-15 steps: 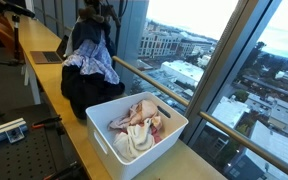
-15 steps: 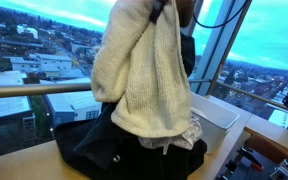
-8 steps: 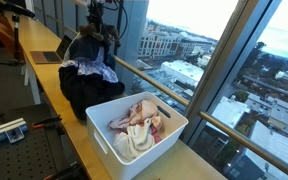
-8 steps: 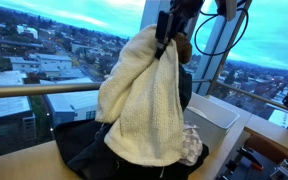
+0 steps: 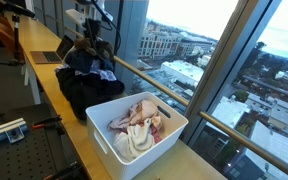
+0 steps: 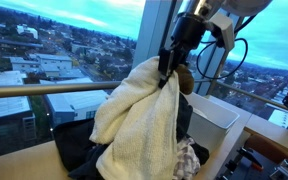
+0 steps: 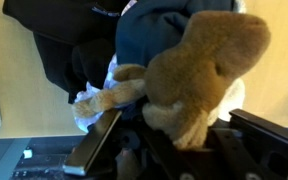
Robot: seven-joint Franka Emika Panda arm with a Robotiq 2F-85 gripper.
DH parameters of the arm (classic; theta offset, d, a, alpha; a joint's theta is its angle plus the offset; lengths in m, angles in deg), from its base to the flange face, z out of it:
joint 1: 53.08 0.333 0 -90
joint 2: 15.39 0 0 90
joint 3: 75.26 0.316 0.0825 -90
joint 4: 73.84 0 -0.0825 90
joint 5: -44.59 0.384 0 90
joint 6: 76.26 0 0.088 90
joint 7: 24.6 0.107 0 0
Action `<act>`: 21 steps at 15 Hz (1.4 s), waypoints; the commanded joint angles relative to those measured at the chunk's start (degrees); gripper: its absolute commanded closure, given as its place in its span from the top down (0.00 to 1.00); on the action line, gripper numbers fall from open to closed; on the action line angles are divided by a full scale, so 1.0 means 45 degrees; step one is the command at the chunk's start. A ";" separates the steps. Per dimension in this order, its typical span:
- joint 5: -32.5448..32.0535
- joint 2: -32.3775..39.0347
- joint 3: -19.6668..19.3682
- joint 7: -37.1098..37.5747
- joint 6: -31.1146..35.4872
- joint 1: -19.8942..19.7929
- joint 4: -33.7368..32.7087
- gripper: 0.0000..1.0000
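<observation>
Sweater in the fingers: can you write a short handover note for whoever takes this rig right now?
Gripper: shut on the sweater, pinching it at the top.
Things: the sweater hangs over the dark pile and drapes down onto it. The bin stands beside the pile with clothes in it.
Done: sweater's top raised above the pile.
Left: sweater not set down; dark pile lies outside the bin.

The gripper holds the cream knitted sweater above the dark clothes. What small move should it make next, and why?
Probably a little further down. The gripper pinches the cream knitted sweater at its top, but the lower part seems to rest on the pile of black clothes; moving sideways now could drag them.
</observation>
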 commanded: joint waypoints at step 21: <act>0.0719 -0.0004 -0.0555 -0.1806 0.1457 -0.0987 0.2948 0.70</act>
